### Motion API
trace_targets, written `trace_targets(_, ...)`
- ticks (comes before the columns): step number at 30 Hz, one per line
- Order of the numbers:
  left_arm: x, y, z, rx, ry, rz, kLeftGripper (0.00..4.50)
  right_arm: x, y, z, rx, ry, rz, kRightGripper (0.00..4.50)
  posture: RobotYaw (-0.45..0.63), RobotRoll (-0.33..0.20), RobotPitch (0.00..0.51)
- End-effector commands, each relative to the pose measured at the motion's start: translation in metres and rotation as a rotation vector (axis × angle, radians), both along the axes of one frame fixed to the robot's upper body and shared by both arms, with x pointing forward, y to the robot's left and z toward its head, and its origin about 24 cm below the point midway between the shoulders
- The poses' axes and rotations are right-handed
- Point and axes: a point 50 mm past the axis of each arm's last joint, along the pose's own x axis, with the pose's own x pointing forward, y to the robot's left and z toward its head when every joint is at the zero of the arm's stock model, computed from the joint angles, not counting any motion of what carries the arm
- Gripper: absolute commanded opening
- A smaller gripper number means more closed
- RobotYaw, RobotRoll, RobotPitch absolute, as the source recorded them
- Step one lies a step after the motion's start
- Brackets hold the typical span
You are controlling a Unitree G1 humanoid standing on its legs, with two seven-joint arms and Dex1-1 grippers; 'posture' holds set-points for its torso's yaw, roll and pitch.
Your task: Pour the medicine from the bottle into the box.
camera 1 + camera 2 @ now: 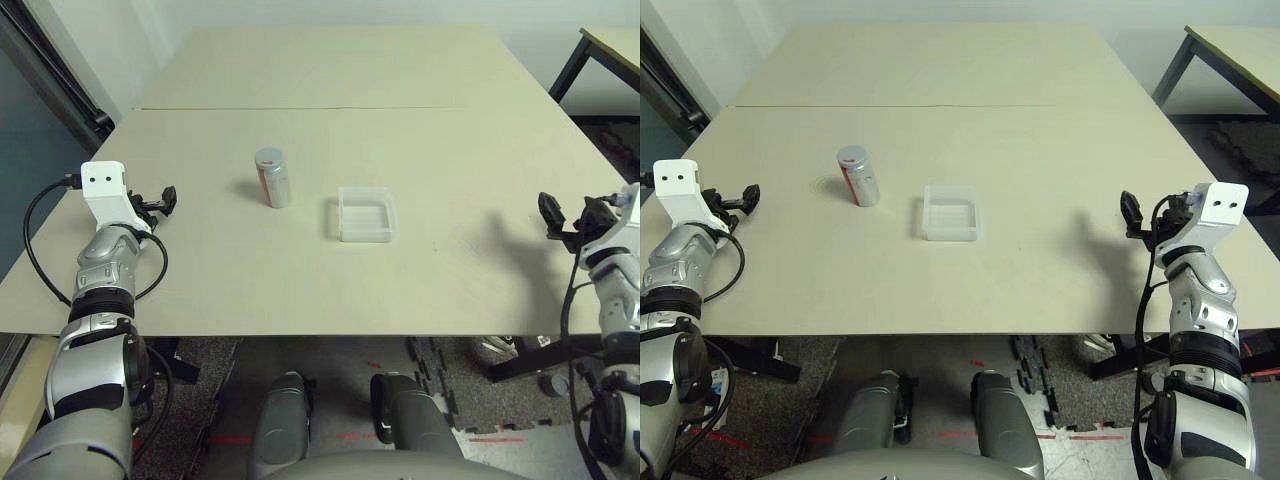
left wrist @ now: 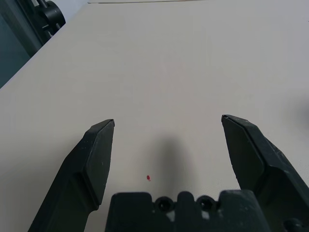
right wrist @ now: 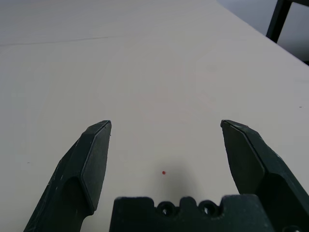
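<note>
Near the table's (image 1: 300, 290) middle, the capped bottle (image 1: 272, 177) is standing upright just beside the clear box (image 1: 366, 214), while both grippers, left (image 1: 160, 200) and right (image 1: 565, 212), are hovering spread wide at opposite edges, seemingly awaiting a first reach.

- We see bare table (image 1: 200, 280) between left gripper (image 1: 166, 199) and bottle (image 1: 272, 177).
- Box (image 1: 366, 214) just beside bottle; right gripper's (image 1: 1130, 214) inward path is open tabletop.
</note>
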Motion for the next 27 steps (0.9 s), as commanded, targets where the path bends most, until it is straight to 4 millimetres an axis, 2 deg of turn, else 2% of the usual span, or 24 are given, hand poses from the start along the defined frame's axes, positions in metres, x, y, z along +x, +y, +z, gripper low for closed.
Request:
trace_targets(1, 0.003, -0.001, -0.002, -0.006, 0.025, -0.003, 4.45, 0.002, -0.001, 0.001, -0.006, 0.015, 0.014, 4.5, 0.04, 0.0, 0.119)
trace_targets(5, 0.013, -0.005, 0.016, 0.016, -0.001, -0.08, 4.45, 0.007, -0.003, 0.015, -0.025, -0.006, 0.034, 4.5, 0.04, 0.0, 0.116)
trace_targets(8, 0.011, -0.008, 0.023, 0.02, -0.028, -0.171, 4.45, 0.008, 0.001, 0.025, -0.04, -0.024, 0.077, 4.5, 0.07, 0.0, 0.105)
trace_targets(13, -0.003, -0.014, 0.026, 0.044, -0.02, -0.287, 4.45, 0.003, 0.03, 0.048, -0.092, -0.021, 0.261, 4.5, 0.11, 0.0, 0.099)
trace_targets(16, -0.016, -0.03, 0.031, 0.049, -0.005, -0.376, 4.45, -0.004, 0.053, 0.063, -0.111, 0.009, 0.399, 4.5, 0.11, 0.0, 0.107)
trace_targets(20, -0.033, -0.049, 0.031, 0.062, 0.036, -0.461, 4.45, -0.01, 0.073, 0.069, -0.115, 0.063, 0.528, 4.5, 0.12, 0.0, 0.104)
trace_targets(24, -0.036, -0.075, 0.037, 0.024, 0.03, -0.547, 4.45, -0.014, 0.093, 0.067, -0.109, 0.131, 0.641, 4.5, 0.11, 0.0, 0.096)
trace_targets(27, -0.031, -0.095, 0.035, 0.025, 0.035, -0.614, 4.45, -0.013, 0.102, 0.066, -0.109, 0.144, 0.676, 4.5, 0.1, 0.0, 0.096)
